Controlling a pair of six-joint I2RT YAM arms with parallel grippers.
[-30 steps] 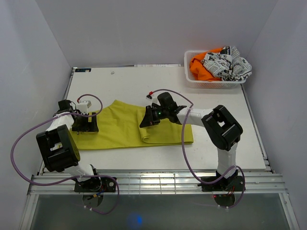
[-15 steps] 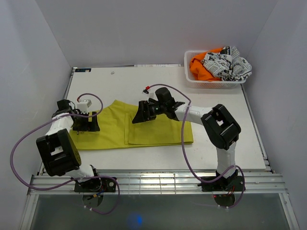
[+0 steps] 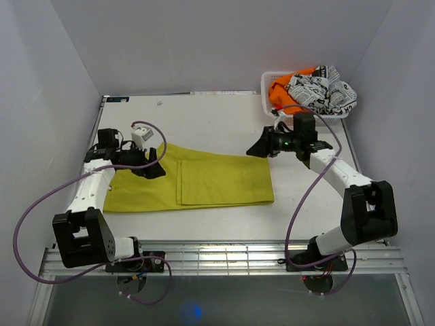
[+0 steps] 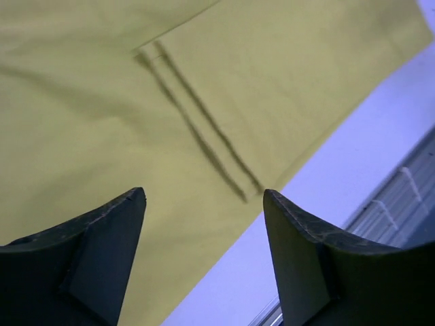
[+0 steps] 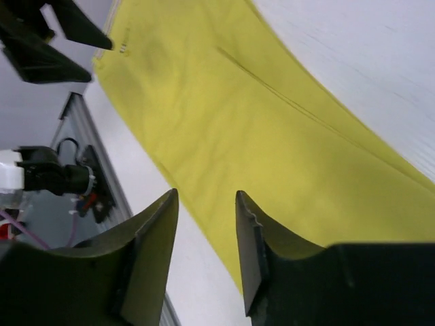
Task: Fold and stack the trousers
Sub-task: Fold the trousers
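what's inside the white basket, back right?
An orange garment and a black-and-white printed cloth, heaped above the rim of the basket. Anything beneath them is covered, so it can't be told.

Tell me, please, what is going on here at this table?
A pair of yellow trousers is being folded on the table; it lies flat, with one layer folded over on top. The left tool hovers open above the trousers' left part. The right tool, also open, is off the cloth, near the white basket that holds an orange garment and a printed cloth. Neither tool holds anything.
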